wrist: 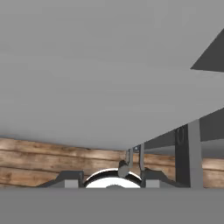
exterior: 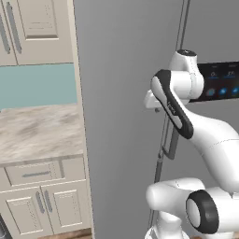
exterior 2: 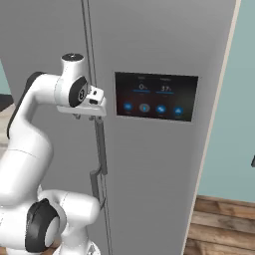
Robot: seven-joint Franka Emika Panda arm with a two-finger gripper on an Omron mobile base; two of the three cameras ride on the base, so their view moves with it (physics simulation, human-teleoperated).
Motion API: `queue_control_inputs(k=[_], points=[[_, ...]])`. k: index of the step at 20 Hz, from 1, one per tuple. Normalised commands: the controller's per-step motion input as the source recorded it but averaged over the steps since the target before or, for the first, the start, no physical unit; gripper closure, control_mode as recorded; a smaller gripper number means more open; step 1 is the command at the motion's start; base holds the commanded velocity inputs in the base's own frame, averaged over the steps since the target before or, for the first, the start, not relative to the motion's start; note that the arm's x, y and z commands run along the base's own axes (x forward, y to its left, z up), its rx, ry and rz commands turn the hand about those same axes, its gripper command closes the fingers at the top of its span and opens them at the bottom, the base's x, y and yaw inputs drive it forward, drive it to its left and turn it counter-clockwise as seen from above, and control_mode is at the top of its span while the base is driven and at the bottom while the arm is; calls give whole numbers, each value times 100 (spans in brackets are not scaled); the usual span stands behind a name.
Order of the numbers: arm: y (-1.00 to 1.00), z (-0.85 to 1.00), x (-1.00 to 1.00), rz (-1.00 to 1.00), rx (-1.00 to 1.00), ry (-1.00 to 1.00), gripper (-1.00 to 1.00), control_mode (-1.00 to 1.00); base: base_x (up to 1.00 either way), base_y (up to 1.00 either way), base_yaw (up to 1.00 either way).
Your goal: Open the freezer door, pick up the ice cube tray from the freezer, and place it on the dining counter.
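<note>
Two tall gray fridge doors are seen, both shut, meeting at one vertical seam. The freezer door [exterior: 121, 93] [exterior 2: 45, 35] is the plain one, lying to the left of the jaws and spreading above and below them. The second door [exterior 2: 164, 189], to the right of the jaws, carries one dark touchscreen [exterior 2: 155, 96] [exterior: 219, 81] at about their height. Two vertical bar handles [exterior 2: 102, 144] [exterior: 173, 144] are counted, set close on either side of the seam and running down below the jaws.

The jaws are held against the seam at the top of the handles. Whether they are closed on a bar or standing free cannot be told, since the fingers are hidden by the white wrist in the left base view and small in the right one, and the hand view gives only their dark tips.

Well to the left of the jaws, one marbled countertop [exterior: 37, 130] is shown in the left base view, with one teal backsplash [exterior: 37, 84], cream upper cabinets [exterior: 37, 28], one drawer [exterior: 35, 173] and two lower cabinet doors [exterior: 46, 207]. The whole touchscreen, a teal wall [exterior 2: 239, 99] and a wooden floor [exterior 2: 219, 224] are given by the right base view instead. In the hand view, planks of that floor [wrist: 52, 157] are seen beneath a broad gray door face
</note>
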Motion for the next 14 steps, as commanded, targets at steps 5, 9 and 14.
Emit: queue_control_inputs(k=[5,9,14], points=[[0,-9,-62,1,0,-10,-100,-100,0,0,0],[1,-56,-88,0,0,-11,-100,-100,0,0,0],[7,-22,-16,0,-5,0,-100,100,-3,-5,0]])
